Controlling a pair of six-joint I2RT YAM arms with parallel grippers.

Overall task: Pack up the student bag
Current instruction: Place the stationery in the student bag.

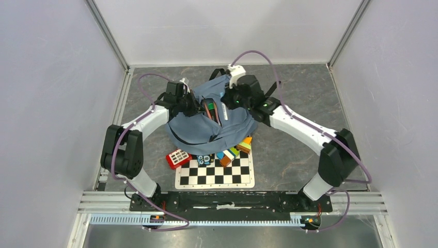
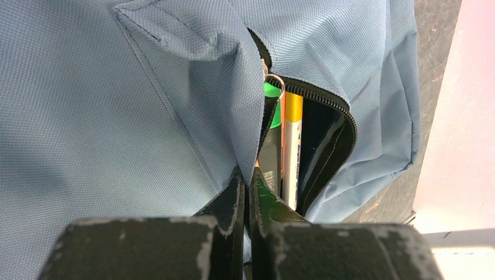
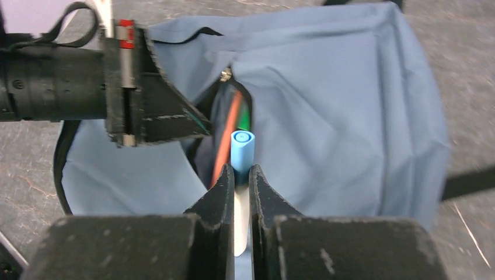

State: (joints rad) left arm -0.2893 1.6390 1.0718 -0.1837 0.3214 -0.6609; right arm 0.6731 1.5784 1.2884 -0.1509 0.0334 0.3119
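Grey mottled table [image 1: 299, 155] fills a booth of plain white walls [image 1: 51, 103], with metal rails along its edges. The bag [image 1: 191, 132] lies at mid-table, slumped, its near edge overlapping the far edge of a chessboard [image 1: 217, 173]. Bare table lies on the left, right and far sides of the bag, but its far end lies close to the far wall. A black strap [image 1: 219, 72] trails toward the far wall. The chessboard's near edge lies just beyond the base rail [image 1: 232, 199].

The left gripper [image 2: 250, 175] is clenched on the bag's fabric at the lip of the open zipper [image 2: 327, 99], beside the ring pull [image 2: 274, 81]. In the slit stand a green item [image 2: 269, 90] and a yellow-and-white pen [image 2: 292, 146]. Dark print on the pen's white part is too small to read.

The right gripper [image 3: 236, 175] grasps a marker [image 3: 241, 149] with a white body and blue cap, cap pointing up, just short of the opening.

A red keypad item [image 1: 178, 157] lies at the chessboard's far left corner, just beside the bag. Coloured blocks [image 1: 235, 150] crowd the board's far edge, touching the bag's hem. Two small dark pieces [image 1: 204, 160] beside them bear white marks I cannot read.
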